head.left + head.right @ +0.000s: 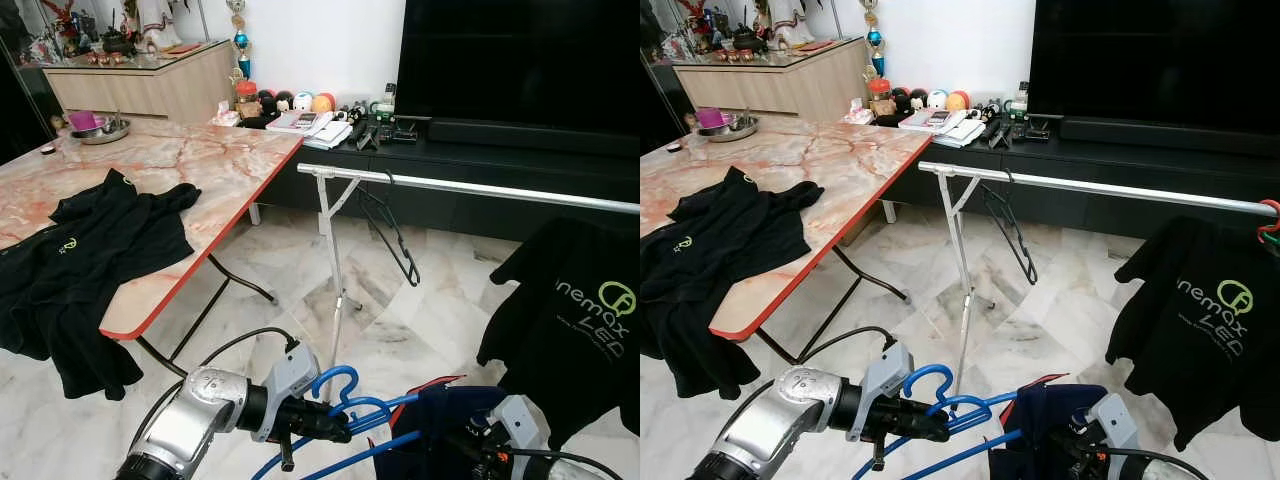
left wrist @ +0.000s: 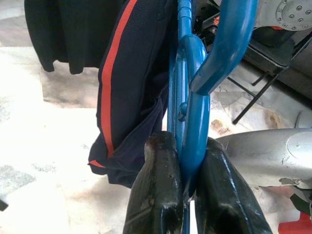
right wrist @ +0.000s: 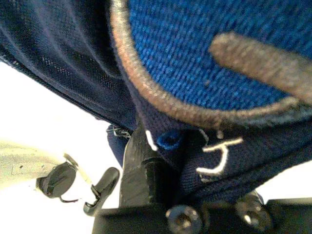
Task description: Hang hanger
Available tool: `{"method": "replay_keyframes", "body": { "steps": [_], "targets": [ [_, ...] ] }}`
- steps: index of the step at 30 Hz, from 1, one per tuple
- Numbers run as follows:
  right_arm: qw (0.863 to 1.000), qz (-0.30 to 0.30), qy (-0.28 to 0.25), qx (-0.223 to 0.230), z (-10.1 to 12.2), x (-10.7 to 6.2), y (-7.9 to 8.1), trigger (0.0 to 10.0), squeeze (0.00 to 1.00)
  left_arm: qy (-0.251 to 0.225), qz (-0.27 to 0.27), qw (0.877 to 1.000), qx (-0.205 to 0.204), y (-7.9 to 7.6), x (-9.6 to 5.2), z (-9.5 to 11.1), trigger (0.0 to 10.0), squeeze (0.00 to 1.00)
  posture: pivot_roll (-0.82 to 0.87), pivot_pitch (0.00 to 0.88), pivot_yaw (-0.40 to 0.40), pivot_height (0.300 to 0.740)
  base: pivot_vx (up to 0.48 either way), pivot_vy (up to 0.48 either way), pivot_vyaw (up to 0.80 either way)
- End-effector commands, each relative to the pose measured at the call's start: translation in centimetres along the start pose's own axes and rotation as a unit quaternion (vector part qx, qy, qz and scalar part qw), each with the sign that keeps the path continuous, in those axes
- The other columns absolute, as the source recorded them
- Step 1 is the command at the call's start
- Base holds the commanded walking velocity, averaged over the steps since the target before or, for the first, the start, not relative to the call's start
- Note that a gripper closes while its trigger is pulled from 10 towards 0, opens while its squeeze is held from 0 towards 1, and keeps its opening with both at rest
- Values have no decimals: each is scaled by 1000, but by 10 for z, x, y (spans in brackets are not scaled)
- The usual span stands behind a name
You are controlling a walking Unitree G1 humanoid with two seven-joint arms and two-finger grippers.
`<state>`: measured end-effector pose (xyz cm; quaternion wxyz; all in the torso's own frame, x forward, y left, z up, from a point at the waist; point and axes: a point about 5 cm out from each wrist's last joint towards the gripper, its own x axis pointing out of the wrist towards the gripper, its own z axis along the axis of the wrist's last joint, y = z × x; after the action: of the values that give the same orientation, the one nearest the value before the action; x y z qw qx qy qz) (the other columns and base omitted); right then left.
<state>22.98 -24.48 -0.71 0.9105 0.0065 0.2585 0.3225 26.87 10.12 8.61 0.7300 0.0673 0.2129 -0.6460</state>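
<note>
Low before the clothes rail (image 1: 480, 186), the left claw (image 2: 187, 195) pinches the blue hanger (image 1: 345, 395) below its hook; the right claw (image 3: 146, 180) grips the navy garment (image 1: 440, 425). Hanger: light, rigid, slick; garment limp. Current neck hold judged sound.

Both head views are evenly lit and bright, with soft daylight-like illumination and no hard shadows. The marble floor (image 1: 400, 330) carries pale sheen patches; the table (image 1: 200, 160) top shows mild glare at its far end. The television screen (image 1: 520, 60) reads as a flat black area with faint reflections. Focus is sharp throughout, with no motion blur; slight wide-angle stretch at the near corners.

The left wrist view is well exposed, the floor behind nearly washed out, and the near fingertips (image 2: 156, 195) glossy and soft.

The right wrist view is strongly backlit: background blown white, the navy fabric (image 3: 204, 58) very close, blurred and grainy.
</note>
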Motion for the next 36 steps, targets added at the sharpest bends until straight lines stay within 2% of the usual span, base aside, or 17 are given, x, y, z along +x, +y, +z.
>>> {"method": "replay_keyframes", "body": {
  "steps": [1, 5, 9, 10, 13, 17, 19, 20, 23, 27, 28, 30, 31, 32, 33, 34, 36],
  "targets": [
    [1000, -3, -4, -4, 6, -1, -4, 0, 0, -13, 4, 1000, 9, 2, -4, 4, 0, 0, 96, 0, 19, 740, 0, 0, 0],
    [1000, 2, 6, -15, 5, -3, -5, 0, 0, -4, 21, 1000, 6, 5, -8, 1, 0, 0, 96, 0, 18, 740, 0, 0, 0],
    [1000, -7, 3, -24, 9, -8, -11, 0, 0, 48, 39, 998, 6, 9, -23, -16, 0, 0, 85, 0, 22, 740, 0, 0, 0],
    [1000, -7, 3, -24, 9, -8, -11, 0, 0, 48, 39, 998, 6, 9, -23, -16, 0, 0, 85, 0, 22, 740, 0, 0, 0],
    [999, -8, 11, -31, 9, -12, -14, 0, 0, 120, 74, 990, 3, 16, -45, -37, 0, 0, 82, 0, 23, 740, 0, 0, 0],
    [999, -11, 17, -38, 10, -14, -16, 0, 0, 227, 112, 967, -4, 19, -71, -71, 0, 0, 86, 0, 25, 740, 0, 0, 0],
    [999, -12, 18, -38, 10, -14, -16, 0, 0, 269, 120, 956, -7, 17, -77, -86, 0, 0, 88, 0, 25, 740, 0, 0, 0],
    [999, -12, 18, -38, 10, -14, -16, 0, 0, 269, 120, 956, -7, 17, -77, -86, 0, 0, 88, 0, 25, 740, 0, 0, 0],
    [999, -10, 15, -43, 12, -10, -14, 0, 0, 327, 143, 934, -13, 14, -83, -113, 0, 0, 84, 0, 28, 740, 0, 0, 0],
    [999, -16, 2, -43, 16, -6, -13, 0, 0, 310, 222, 923, -52, 15, -81, -134, 0, 0, 86, 0, 34, 740, 0, 0, 0],
    [999, -16, 2, -43, 16, -6, -13, 0, 0, 310, 222, 923, -52, 15, -81, -134, 0, 0, 86, 0, 34, 740, 0, 0, 0],
    [999, -31, -15, -35, 19, -3, -14, 0, 0, 293, 295, 904, -98, 13, -82, -151, 0, 0, 92, 0, 34, 740, 0, 0, 0],
    [999, -38, -20, -30, 19, -2, -14, 0, 0, 290, 322, 894, -112, 11, -83, -158, 863, 0, 96, 0, 35, 740, 0, 0, 0],
    [998, -47, -30, -24, 20, 0, -13, 0, 0, 291, 370, 870, -145, 5, -85, -171, 10000, 0, 98, 0, 38, 740, 0, 0, 0],
    [997, -57, -41, -16, 20, 2, -12, 0, 0, 289, 411, 847, -173, -2, -86, -182, 10000, 0, 96, 0, 41, 740, 0, 0, 0],
    [997, -63, -48, -11, 21, 4, -12, 0, 0, 290, 435, 831, -188, -7, -86, -189, 10000, 0, 94, 0, 42, 740, 0, 0, 0],
    [991, -106, -77, -2, 27, 8, -14, 0, 0, 252, 478, 794, -279, -25, -78, -207, 10000, 0, 57, 0, 55, 740, 0, 0, 0]
  ]
}}
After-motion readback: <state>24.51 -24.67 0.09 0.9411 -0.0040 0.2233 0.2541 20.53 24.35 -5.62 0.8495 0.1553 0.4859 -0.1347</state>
